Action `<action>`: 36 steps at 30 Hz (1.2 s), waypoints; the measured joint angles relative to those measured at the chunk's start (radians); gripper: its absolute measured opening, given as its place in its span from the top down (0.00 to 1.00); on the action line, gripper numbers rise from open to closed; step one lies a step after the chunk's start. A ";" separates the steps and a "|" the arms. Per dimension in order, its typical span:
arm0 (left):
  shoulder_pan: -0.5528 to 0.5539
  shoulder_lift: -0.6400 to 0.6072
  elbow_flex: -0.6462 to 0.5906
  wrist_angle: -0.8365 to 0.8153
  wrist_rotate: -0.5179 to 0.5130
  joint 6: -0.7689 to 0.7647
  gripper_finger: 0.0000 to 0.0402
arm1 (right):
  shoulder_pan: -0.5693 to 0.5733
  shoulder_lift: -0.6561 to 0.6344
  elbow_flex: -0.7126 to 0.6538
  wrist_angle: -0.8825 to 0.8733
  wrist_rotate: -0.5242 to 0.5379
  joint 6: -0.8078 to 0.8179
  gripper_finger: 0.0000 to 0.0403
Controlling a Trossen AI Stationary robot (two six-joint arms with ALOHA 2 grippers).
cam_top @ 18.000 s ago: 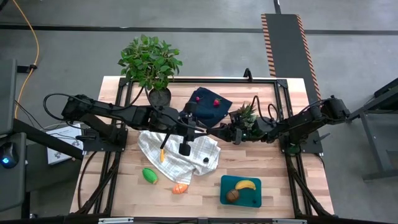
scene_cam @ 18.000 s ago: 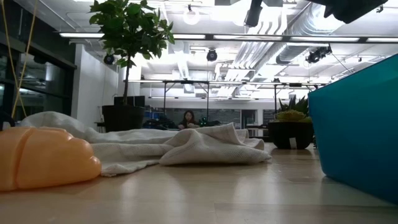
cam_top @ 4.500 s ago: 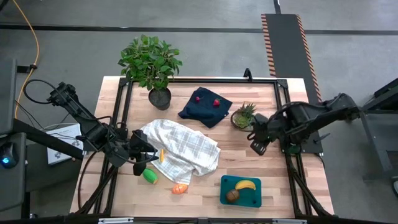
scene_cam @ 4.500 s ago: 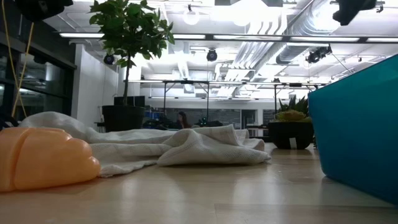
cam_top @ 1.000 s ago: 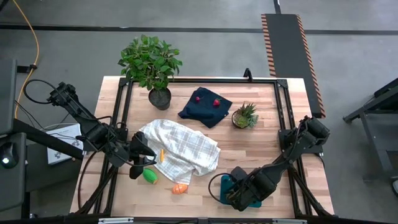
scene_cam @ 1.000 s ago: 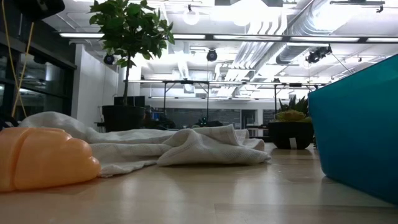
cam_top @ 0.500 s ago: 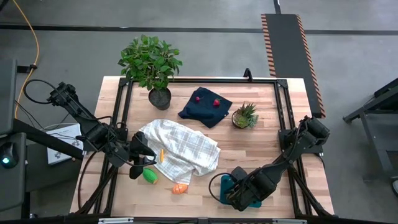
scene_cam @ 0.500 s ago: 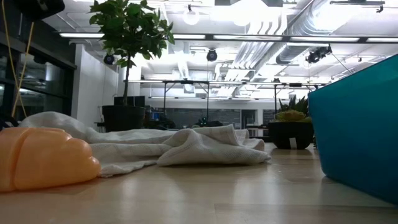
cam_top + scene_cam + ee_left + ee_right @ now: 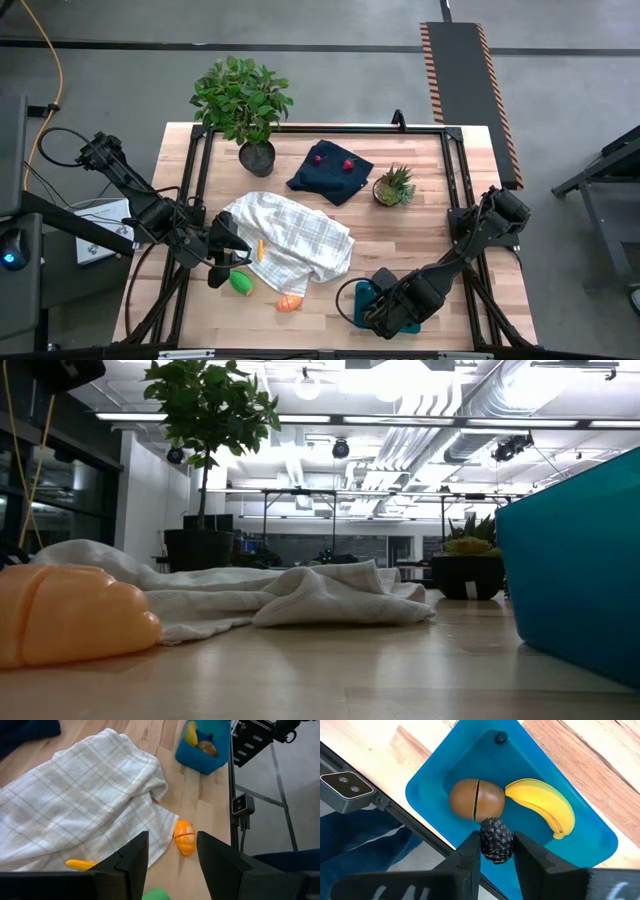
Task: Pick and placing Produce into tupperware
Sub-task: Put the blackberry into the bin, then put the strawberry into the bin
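The teal tupperware (image 9: 435, 775) sits at the table's near right, mostly under my right arm in the high view (image 9: 361, 292); its wall fills the low view's right (image 9: 580, 570). Inside lie a brown round piece (image 9: 476, 798), a yellow banana (image 9: 540, 805) and a small dark bit (image 9: 500, 738). My right gripper (image 9: 496, 845) (image 9: 385, 312) is over it, shut on a dark berry (image 9: 496, 837). My left gripper (image 9: 172, 865) (image 9: 222, 265) hangs open above a green piece (image 9: 241, 283) (image 9: 157, 895). An orange piece (image 9: 289, 302) (image 9: 184, 836) (image 9: 70, 615) rests on the wood. Two red berries (image 9: 318, 158) lie on the navy cloth. My right gripper pinches the dark berry (image 9: 496, 840) between its two fingers (image 9: 470, 855), coming from above and pointing down. The berry is over the tupperware's inside, beside the brown round piece; whether it touches the floor I cannot tell.
A white checked towel (image 9: 290, 240) (image 9: 75, 800) is crumpled mid-table, a small orange stick (image 9: 82, 865) at its edge. The navy cloth (image 9: 328, 172), a spiky potted plant (image 9: 393, 186) and a leafy potted plant (image 9: 240, 100) stand farther back. Bare wood lies between towel and tupperware.
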 joint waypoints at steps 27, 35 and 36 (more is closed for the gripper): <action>0.000 0.000 0.000 0.000 0.000 0.004 0.61 | 0.000 0.000 0.000 0.006 0.000 0.000 0.74; 0.000 0.000 0.000 0.000 0.000 0.004 0.61 | 0.000 0.000 0.000 0.006 0.000 0.000 0.74; 0.000 0.000 0.000 0.000 0.000 0.004 0.61 | 0.000 0.000 0.000 0.006 0.000 0.000 0.74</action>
